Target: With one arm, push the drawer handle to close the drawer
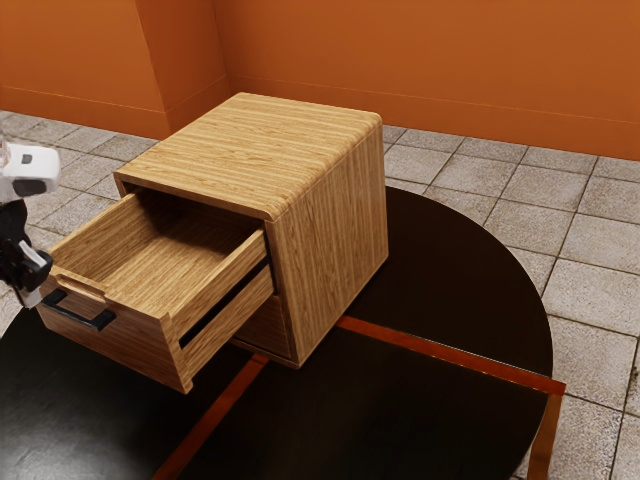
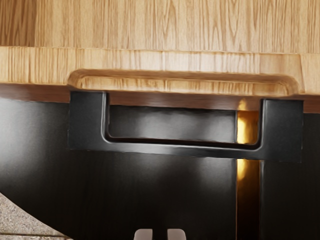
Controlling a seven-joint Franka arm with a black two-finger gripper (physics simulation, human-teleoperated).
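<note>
Currently, the drawer handle (image 2: 185, 149) is mounted on the front of the upper drawer (image 1: 120, 346), which is extended toward the exterior view's near left. The gripper (image 1: 34, 296) is near the handle; its fingertips (image 2: 143, 234) are separated by a narrow gap. The wooden cabinet (image 1: 330, 230) stands upright on the round black table (image 1: 460, 270). Tiled floor (image 1: 600, 235) and orange walls (image 1: 420, 50) lie on the far side.

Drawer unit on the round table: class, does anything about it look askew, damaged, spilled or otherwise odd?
Nothing stands out as damaged, spilled or askew. The drawer is pulled well out of the cabinet, but it looks straight, and its black handle looks whole. The open drawer is simply what the task sets out to close.
</note>
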